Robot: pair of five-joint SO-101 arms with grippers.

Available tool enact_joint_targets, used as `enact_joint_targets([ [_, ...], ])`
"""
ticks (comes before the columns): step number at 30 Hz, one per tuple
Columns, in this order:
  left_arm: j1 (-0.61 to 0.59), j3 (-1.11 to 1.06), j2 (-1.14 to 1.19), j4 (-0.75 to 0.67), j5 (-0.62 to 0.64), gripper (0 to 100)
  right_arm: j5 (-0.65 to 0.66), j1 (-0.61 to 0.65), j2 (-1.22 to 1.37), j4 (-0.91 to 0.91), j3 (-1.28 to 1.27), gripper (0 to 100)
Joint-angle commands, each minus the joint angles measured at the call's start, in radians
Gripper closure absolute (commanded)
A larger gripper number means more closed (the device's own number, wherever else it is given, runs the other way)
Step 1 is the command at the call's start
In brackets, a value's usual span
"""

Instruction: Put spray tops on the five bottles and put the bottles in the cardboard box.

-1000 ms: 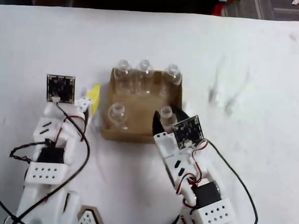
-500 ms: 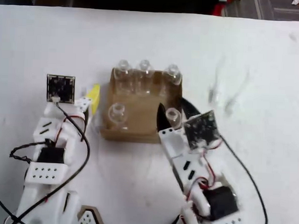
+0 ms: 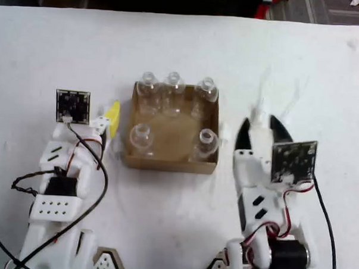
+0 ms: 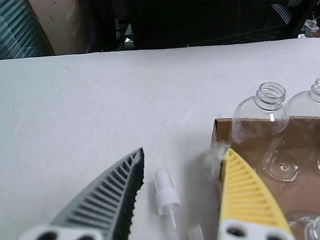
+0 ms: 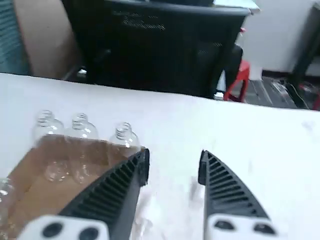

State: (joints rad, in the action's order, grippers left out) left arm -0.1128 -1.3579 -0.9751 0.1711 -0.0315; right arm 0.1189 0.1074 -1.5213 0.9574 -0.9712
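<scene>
Between the left arm's spread, empty fingers (image 4: 245, 195), a spray top (image 4: 166, 192) on the table (image 4: 75, 110)

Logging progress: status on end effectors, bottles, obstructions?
Left end effector open, over a spray top. Right end effector open, beside cardboard box. Five bottles boxed, uncapped.

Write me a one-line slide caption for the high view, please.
Five uncapped clear plastic bottles stand in the brown cardboard box; the right gripper, open, is beside it.
</scene>
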Motion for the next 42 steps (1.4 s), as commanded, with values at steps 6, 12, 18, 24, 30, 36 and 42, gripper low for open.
enact_joint_targets([
  [6, -0.050, 0.017, -0.022, -0.025, -0.005, 77, -0.163, -0.266, 0.010, -0.186, -0.338, 85.8],
  [12, -0.047, 0.221, 0.022, 0.261, -0.006, 77, -0.163, -0.277, 0.008, -0.291, -0.442, 86.0],
  [18, -0.082, 0.471, 0.332, 0.410, -0.005, 77, -0.161, -0.282, 0.008, -0.383, -0.505, 86.0],
  [24, -0.101, 0.775, 0.671, 0.628, -0.005, 77, -0.078, -0.275, 0.001, -0.441, -0.551, 86.1],
  [30, -0.097, 1.074, 0.995, 0.756, -0.003, 77, -0.077, -0.274, 0.002, -0.444, -0.552, 86.1],
  [36, -0.087, 1.425, 1.299, 0.951, -0.003, 77, -0.052, -0.211, -0.001, -0.447, -0.577, 86.1],
  [42, -0.076, 1.832, 1.583, 1.186, -0.003, 77, -0.006, -0.193, -0.001, -0.450, -0.586, 86.1],
])
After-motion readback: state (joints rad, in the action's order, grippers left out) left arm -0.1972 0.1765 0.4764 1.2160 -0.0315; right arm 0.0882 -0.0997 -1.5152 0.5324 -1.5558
